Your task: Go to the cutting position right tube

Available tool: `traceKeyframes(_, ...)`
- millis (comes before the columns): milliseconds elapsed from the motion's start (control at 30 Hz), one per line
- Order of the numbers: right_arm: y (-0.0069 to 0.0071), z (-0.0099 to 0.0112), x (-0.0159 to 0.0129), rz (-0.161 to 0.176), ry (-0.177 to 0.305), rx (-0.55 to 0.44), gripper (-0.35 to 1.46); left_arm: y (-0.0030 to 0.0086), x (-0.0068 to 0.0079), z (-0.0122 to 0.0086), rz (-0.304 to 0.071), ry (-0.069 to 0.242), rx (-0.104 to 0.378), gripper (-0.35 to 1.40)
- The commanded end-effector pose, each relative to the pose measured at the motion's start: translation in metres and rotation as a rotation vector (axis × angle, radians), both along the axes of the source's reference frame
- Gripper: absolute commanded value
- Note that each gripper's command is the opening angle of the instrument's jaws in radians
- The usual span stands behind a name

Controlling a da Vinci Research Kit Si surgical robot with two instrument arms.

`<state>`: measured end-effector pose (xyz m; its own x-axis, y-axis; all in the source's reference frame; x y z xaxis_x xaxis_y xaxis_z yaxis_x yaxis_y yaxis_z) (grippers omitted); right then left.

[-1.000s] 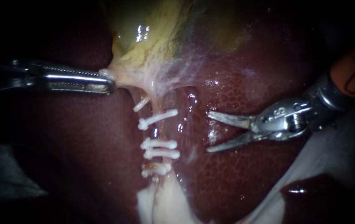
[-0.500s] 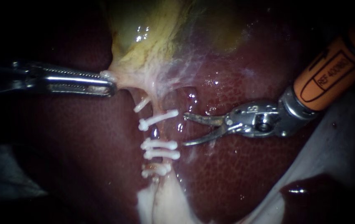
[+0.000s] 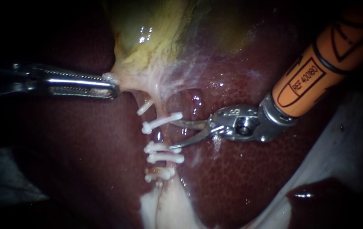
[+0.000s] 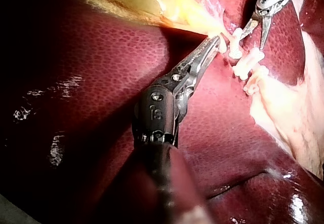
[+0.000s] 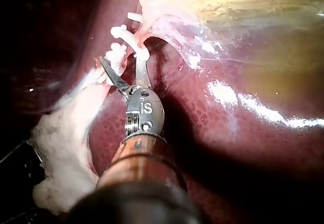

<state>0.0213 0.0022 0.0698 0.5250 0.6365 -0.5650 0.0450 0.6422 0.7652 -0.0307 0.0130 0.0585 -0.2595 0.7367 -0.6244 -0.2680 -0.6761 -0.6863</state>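
The right tool (image 3: 171,135) has its blades parted a modest way and grips nothing. Their tips reach the right tube (image 3: 167,132), one near the upper clip (image 3: 162,121), the other by the lower clips (image 3: 164,152). To do this well, I'd ease in slowly until the bare stretch between the clips sits fully inside the blades — square to it, clear of the liver (image 3: 240,178). The left tool (image 3: 114,88) is clamped on the gallbladder (image 3: 156,42) edge, which seems to hold the tube taut.
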Motion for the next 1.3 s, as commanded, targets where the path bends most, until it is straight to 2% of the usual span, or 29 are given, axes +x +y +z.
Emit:
traceKeyframes(33, 0.0, 0.0, 0.0002, 0.001, -0.002, -0.001, 1.42, 0.0, 0.0, 0.0, -0.001, 0.001, 0.0, -0.35)
traceKeyframes(200, -0.0003, 0.0, 0.0009, -0.002, 0.003, 0.001, 1.42, 0.0, 0.0, 0.0, -0.001, 0.001, 0.0, -0.35)
traceKeyframes(433, -0.0009, -0.0003, 0.0019, -0.038, 0.052, 0.029, 1.4, 0.0001, 0.0, 0.0002, 0.0, 0.001, -0.001, -0.35)
traceKeyframes(933, -0.0022, 0.0011, 0.0046, -0.072, 0.116, 0.096, 1.37, 0.0001, -0.0003, 0.0003, 0.0, 0.0, 0.0, -0.35)
traceKeyframes(1067, -0.002, 0.0012, 0.0056, -0.062, 0.125, 0.104, 1.35, 0.0001, -0.0004, 0.0003, 0.0, 0.0, 0.0, -0.35)
traceKeyframes(1300, -0.0017, 0.0014, 0.0074, -0.006, 0.132, 0.134, 1.37, 0.0001, -0.0006, 0.0004, 0.001, -0.001, 0.0, -0.35)
